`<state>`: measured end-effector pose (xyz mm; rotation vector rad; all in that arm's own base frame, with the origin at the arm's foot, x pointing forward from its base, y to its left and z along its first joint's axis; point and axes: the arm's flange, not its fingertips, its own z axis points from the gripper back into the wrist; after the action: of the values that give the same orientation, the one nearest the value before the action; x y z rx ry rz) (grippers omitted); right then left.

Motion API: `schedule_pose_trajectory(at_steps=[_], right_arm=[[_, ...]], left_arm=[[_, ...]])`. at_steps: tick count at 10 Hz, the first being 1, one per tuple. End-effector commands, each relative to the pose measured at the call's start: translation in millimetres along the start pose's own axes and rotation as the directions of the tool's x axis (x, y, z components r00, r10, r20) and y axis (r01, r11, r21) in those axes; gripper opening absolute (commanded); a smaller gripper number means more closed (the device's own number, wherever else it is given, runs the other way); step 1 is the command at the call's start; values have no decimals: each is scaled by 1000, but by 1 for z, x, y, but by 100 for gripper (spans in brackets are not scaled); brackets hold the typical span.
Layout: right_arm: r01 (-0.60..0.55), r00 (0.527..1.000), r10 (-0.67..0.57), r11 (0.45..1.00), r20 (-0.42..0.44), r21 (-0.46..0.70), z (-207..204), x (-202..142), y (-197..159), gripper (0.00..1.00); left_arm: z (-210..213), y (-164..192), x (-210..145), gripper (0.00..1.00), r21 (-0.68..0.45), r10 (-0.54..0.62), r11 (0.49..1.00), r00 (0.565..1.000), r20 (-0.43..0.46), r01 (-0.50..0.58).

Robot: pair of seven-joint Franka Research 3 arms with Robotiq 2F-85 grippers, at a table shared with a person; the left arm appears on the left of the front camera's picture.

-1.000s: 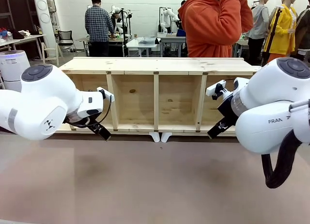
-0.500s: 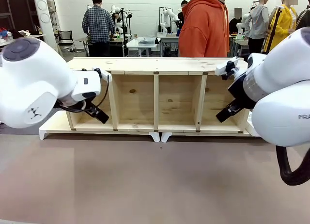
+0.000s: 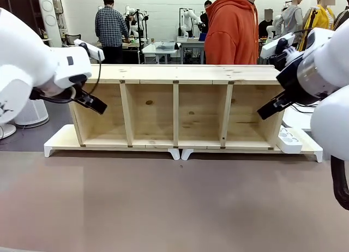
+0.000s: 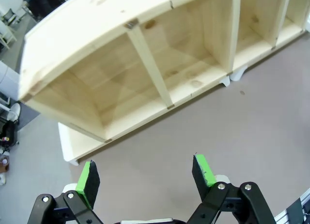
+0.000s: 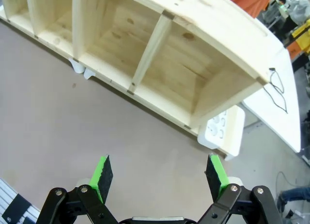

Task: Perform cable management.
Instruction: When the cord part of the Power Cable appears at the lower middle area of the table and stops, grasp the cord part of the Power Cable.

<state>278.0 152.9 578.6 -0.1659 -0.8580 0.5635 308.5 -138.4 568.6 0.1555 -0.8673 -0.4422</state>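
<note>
The left gripper (image 4: pixel 145 168) and right gripper (image 5: pixel 160 170), jaws apart and empty, have been raised outward from the long pale wooden shelf (image 3: pixel 174 73), leaving the thin black cable (image 5: pixel 278 90), as judged, untouched on the white tabletop (image 5: pixel 261 107) beyond its end.

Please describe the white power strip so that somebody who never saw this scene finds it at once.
Start from the long wooden shelf across the table, its open compartments facing the robot. Go to its end on the robot's right: the white power strip lies low, just outside the end wall. It is the only small white block with round sockets on top.
</note>
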Motion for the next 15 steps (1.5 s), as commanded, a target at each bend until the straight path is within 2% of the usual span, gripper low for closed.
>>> schedule_pose_trajectory(at_steps=[1, 4, 5, 15], right_arm=[[33, 999, -33, 998, 2, -61, 5, -107, 22, 100], [76, 997, -75, 995, 11, -66, 10, -123, 19, 100], [35, 999, -34, 999, 10, -41, 33, -6, -5, 100], [35, 999, -34, 999, 10, -41, 33, -6, -5, 100]], left_arm=[[14, -10, -162, 100, 57, 48, 997, 999, 25, -49], [18, -2, -180, 100, 62, 94, 993, 995, 44, -97], [35, 18, -2, 100, 47, 50, 998, 998, 27, -52], [35, 18, -2, 100, 47, 50, 998, 998, 27, -52]])
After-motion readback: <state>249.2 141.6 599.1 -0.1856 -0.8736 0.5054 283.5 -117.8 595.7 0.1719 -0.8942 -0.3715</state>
